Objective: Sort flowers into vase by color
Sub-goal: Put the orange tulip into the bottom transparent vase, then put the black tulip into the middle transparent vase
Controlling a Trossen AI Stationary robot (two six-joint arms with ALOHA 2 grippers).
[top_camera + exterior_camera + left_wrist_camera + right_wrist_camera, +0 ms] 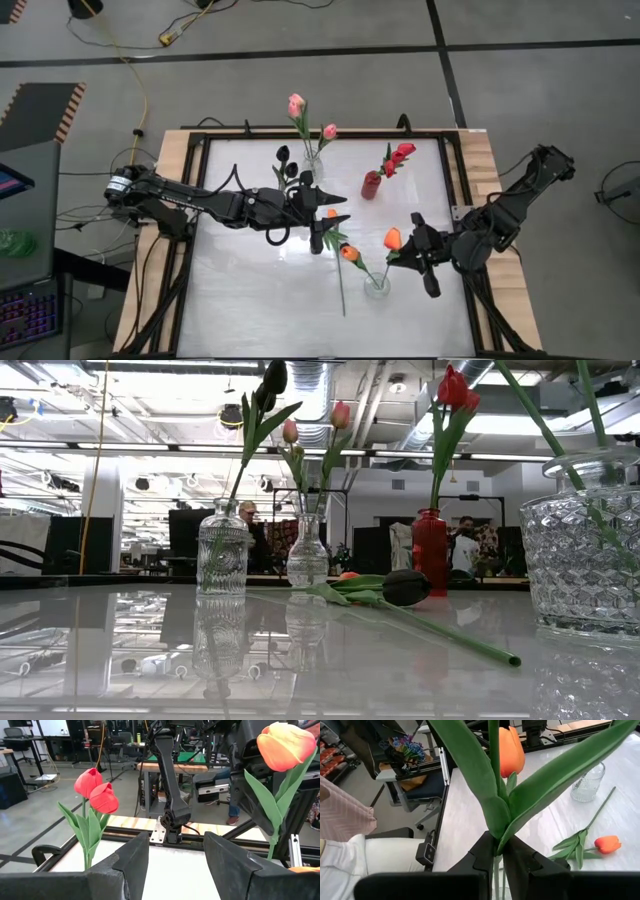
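Note:
My right gripper (496,862) is shut on an orange tulip (392,238) above the clear near vase (377,285). A second orange tulip (349,254) leans out of that vase, and two green stems (590,400) rise from it. My left gripper (175,870) hangs open and level over the table's middle (342,210), holding nothing. On the table below it lie a black tulip (405,587) and an orange tulip (607,843). At the back, red tulips (400,155), pink tulips (297,105) and black tulips (272,380) each stand in a vase of their own. My right gripper pinches the orange tulip's stem (496,851) between its two fingers, just below where the leaves branch off. The fingers come slanting down from the table's right and lie across the stem. The head (510,750) stands up beyond the fingers, lifted clear. The stem's lower end is in the clear near vase.
The red vase (431,550) and two clear vases (222,550) (307,552) stand along the far part of the table. The black tulip's long stem (341,290) lies toward the near edge. A black frame (455,180) rims the tabletop. People sit in the room behind.

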